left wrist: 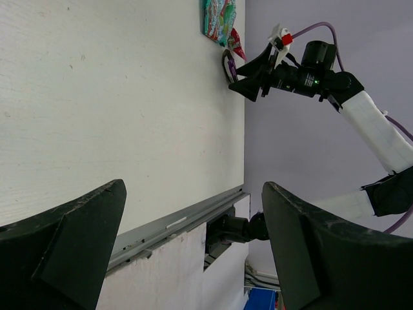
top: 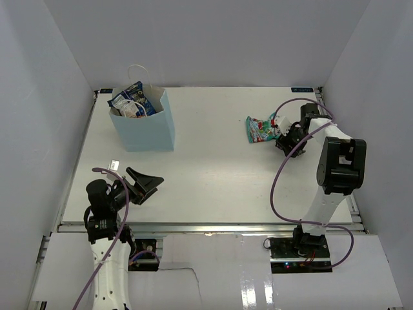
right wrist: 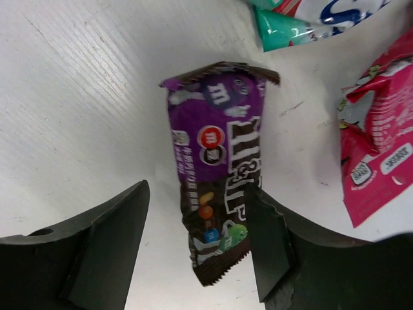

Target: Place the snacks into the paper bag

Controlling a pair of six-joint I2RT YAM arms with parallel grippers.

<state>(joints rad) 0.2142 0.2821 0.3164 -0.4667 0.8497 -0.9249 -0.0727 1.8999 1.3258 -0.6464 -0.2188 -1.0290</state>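
Purple foil fills the gap of my right pincer (right wrist: pixel 197 216): a small dark purple candy pack (right wrist: pixel 216 129) lies flat on the white worktop (right wrist: pixel 84 97), running lengthwise between the two black fingers (right wrist: pixel 110 245). The jaws stand partway open around it. The finger on the right of the wrist view touches the pack's long edge. The finger on the left of that view is apart from it, with bare worktop showing in between. The pack is straddled, not clamped, and it rests on the worktop.

Just past the pack's far end lies a teal-and-red crinkly candy bag (top: pixel 260 128). Seen from above, it sits just beside this pincer, on the side toward the middle of the worktop.

My left pincer (top: pixel 143 184) is over the near-left part of the worktop. Its jaws are spread wide with nothing between them.

At the far-left corner stands the light blue upright paper bag (top: pixel 151 129), its white cord handles (top: pixel 137 68) rising above the rim. It is beyond my left pincer and well apart from my right one, across the whole width of the worktop. Packets poke out of its mouth, among them a blue-and-white packet (top: pixel 137 97).
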